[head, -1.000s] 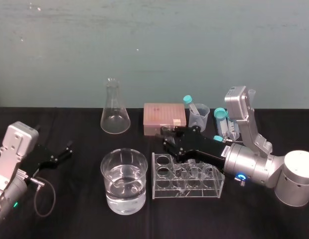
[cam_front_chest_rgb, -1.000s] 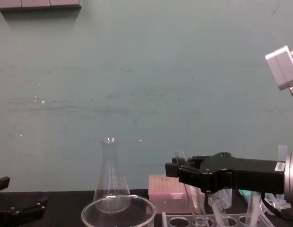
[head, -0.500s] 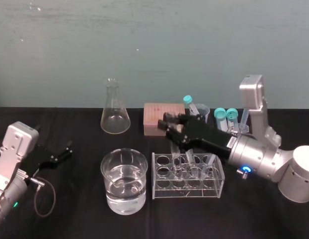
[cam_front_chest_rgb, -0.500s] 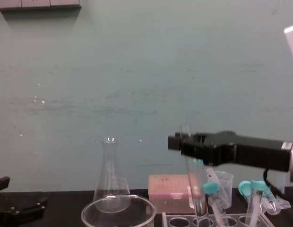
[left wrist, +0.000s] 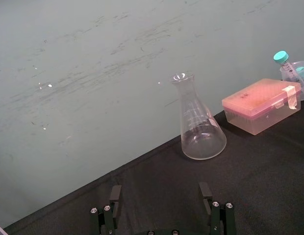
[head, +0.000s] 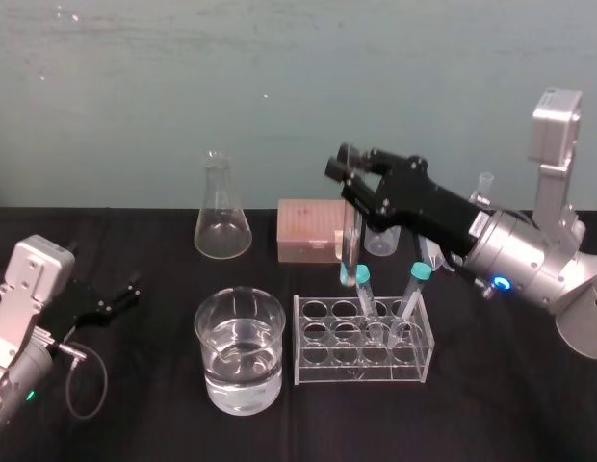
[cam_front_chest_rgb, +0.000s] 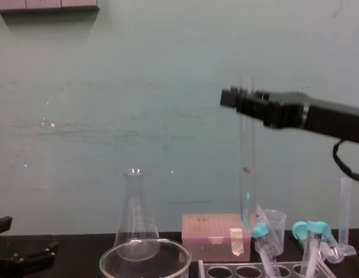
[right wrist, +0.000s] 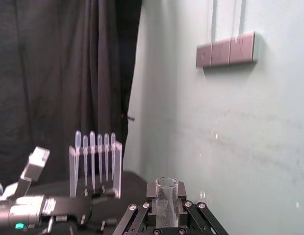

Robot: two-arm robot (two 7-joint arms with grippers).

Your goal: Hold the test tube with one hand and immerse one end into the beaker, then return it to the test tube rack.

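Right gripper [head: 345, 173] is clamped shut on the top end of the test tube [head: 349, 236]. The tube hangs straight down, with its rounded bottom in the air over the far-left end of the test tube rack [head: 323, 368], clear of the holes. The beaker [head: 214, 366], part full of water, sits just left of the rack.

So I'd say the job now is the carry-and-dip. Tips:
- Keep the tube vertical.
- Slide it left and a bit nearer, high enough to miss the teal-capped tubes [head: 362, 277] and the beaker's rim.
- Centre it over the opening, then go down slow.
- Stop once the end is under water, before glass meets glass.

The grip's way up top, so any jerk will probably swing the bottom. Left gripper [head: 130, 289] is parked near left, jaws spread, empty.
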